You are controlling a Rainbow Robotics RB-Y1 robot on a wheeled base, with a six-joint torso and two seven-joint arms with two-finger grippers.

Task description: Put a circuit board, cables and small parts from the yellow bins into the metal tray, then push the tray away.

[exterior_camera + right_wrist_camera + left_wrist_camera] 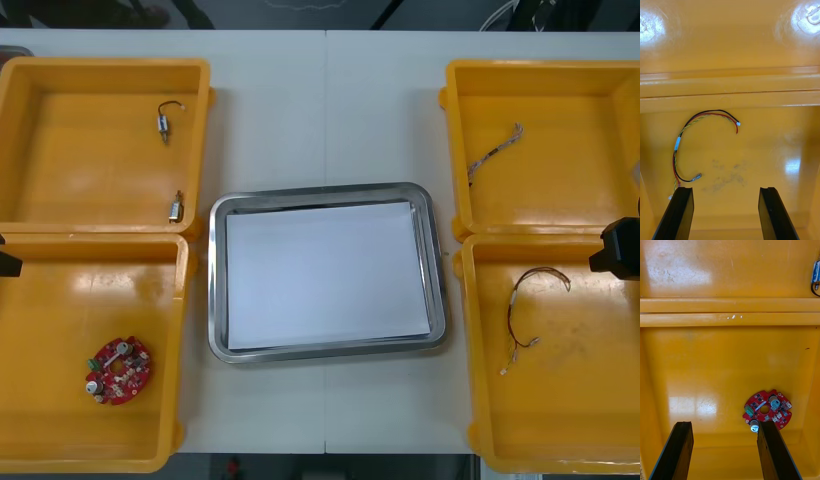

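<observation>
**Right arm.** The right jaws stand apart with nothing between them, above the floor of the near right bin (763, 150). The red and yellow cable (684, 140) lies on that floor. Its near end rests just ahead of the tip of one jaw, outside the gap. The rest curves away from the jaws toward the bin's far wall. The cable is not gripped. In the front view a black part of the right arm (620, 250) shows over the wall between the two right-hand bins.

**Left arm.** The left jaws also stand apart and hold nothing, above the near left bin (715, 363). The circuit board (767, 414) lies flat on the bin floor, just at the tip of one jaw and to the outer side of the gap. A black part of the left arm (8, 262) shows at the front view's edge.

**Surroundings.**
- The far left bin (80, 160) holds two small metal parts (163, 122), well apart.
- The far right bin (570, 160) holds the twisted blue and white cable (495, 152).
- The metal tray (320, 192), white inside, sits on the surface (300, 100) between the bins, well apart from both jaws.
</observation>
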